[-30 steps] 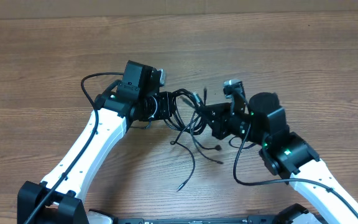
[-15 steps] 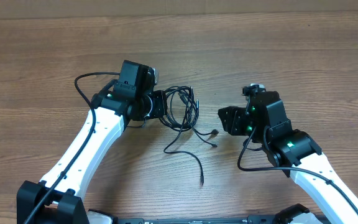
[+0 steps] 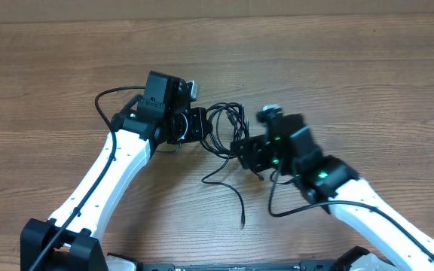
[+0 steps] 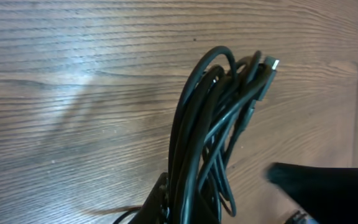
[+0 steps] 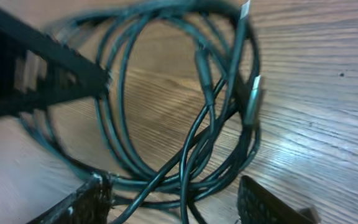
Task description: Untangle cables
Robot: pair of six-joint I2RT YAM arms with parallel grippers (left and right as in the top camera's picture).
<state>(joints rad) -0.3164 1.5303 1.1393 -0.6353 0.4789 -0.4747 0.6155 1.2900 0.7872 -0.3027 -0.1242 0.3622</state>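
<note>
Thin glossy black cables (image 4: 194,155) looped above woodgrain table (image 3: 353,68), left gripper (image 3: 198,126) clamped on them, right gripper (image 5: 174,188) fingers apart

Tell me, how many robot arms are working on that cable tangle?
2. The left arm reaches in from the lower left, the right arm from the lower right, meeting at the cables. No others show.

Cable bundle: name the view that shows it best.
Right wrist: the cable bundle fills the frame, loops spread and plug ends visible. Left wrist shows it bunched edge-on; overhead shows it small, strands hard to separate.
</note>
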